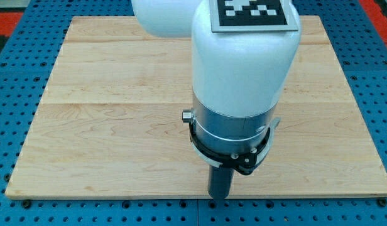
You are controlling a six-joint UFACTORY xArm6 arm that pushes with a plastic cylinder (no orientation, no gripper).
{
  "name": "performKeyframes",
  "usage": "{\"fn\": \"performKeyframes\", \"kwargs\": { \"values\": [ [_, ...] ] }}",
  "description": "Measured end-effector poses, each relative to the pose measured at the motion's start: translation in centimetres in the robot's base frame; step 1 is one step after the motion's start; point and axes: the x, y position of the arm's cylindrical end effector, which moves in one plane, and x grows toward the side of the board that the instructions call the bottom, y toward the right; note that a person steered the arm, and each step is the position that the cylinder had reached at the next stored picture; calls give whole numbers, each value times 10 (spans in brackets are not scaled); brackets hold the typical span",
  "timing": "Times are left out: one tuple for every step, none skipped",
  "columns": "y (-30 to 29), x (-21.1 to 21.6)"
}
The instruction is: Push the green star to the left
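No block shows on the wooden board [105, 125]; the green star is not visible, and it may be hidden behind the arm. The white arm body [244, 69] with a black-and-white marker on top fills the view's middle and top. Its dark rod comes down near the board's bottom edge, and my tip [218, 197] sits there, slightly right of centre.
The board lies on a blue perforated table [11, 63] that shows around all its edges. A red area [17, 16] shows at the view's top left and top right corners.
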Motion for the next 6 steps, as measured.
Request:
{"fn": "performKeyframes", "kwargs": {
  "values": [
    [1,0],
    [1,0],
    [1,-3],
    [1,-10],
    [21,-22],
    [57,-31]
  ]
}}
